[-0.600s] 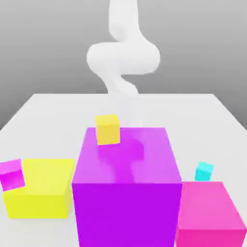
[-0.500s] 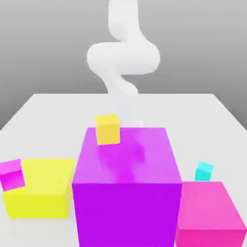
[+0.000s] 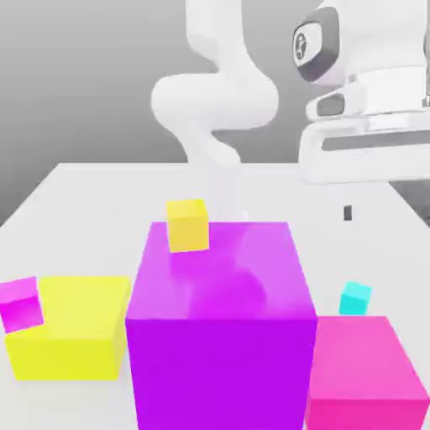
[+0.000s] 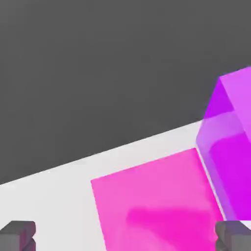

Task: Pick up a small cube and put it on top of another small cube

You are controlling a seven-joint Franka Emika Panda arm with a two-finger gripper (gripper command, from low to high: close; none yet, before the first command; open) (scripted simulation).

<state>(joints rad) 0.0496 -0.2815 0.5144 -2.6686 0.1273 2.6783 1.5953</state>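
Your gripper (image 4: pixel 125 235) hangs high with its jaws spread wide and nothing between them, above the pink block (image 3: pixel 363 369) near the table's (image 3: pixel 76 189) front edge. The cyan cube (image 3: pixel 355 298) you want sits on the table just behind that pink block, beside the big purple block (image 3: pixel 220 319). Bring the hand over the cyan cube first, square the 2 fingers (image 4: pixel 17 234) to opposite faces, then descend straight. I judge the tight gap between the 2 big blocks the main risk, so keep the fingers clear of both.

Small cyan cube (image 3: pixel 355 298), upright — seemingly behind pink block (image 3: pixel 365 369)
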